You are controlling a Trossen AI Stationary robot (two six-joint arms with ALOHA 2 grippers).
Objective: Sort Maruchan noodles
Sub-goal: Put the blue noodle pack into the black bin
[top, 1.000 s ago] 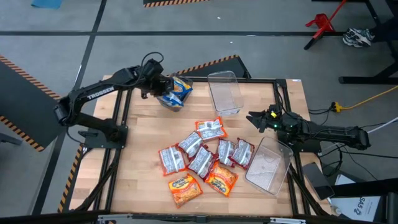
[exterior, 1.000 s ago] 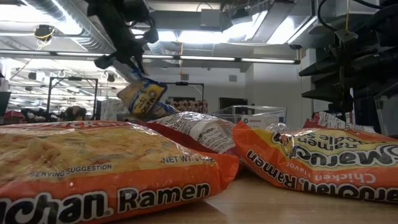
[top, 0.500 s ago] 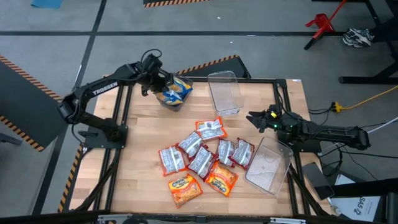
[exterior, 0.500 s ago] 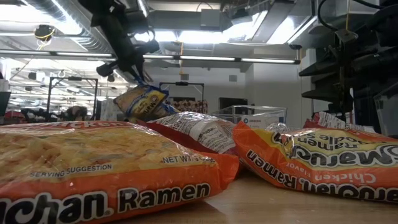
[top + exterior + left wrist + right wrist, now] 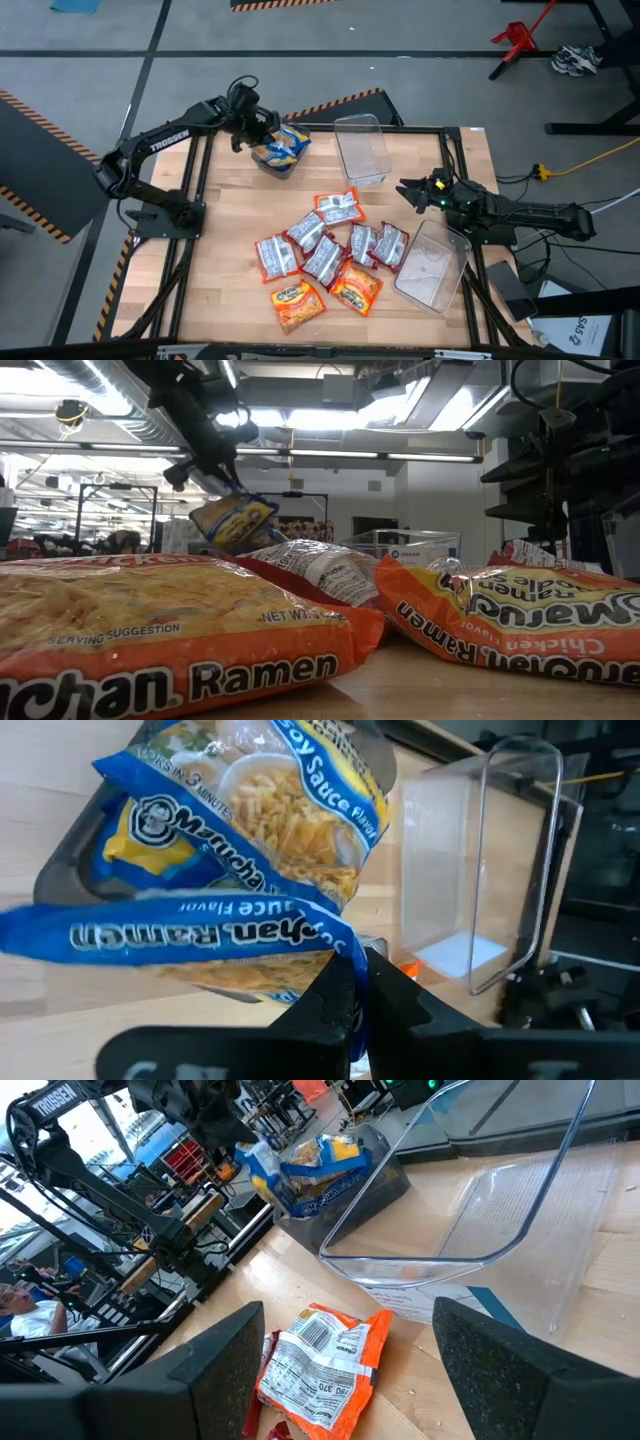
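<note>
Blue noodle packet point(image 5: 282, 146) pinched by left pincer point(image 5: 262, 133) (table's far-left edge), right pincer point(image 5: 409, 189) spread.

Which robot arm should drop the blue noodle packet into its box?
The left. Its gripper is shut on the blue packet, right over the dark bin at the table's far left. The right gripper waits, open and empty, at the table's right edge.

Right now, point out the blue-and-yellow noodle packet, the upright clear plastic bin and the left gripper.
blue-and-yellow noodle packet point(image 5: 283, 146), high view, packet's face.
upright clear plastic bin point(image 5: 361, 150), high view, its wall.
left gripper point(image 5: 262, 131), high view, between fingertips.
</note>
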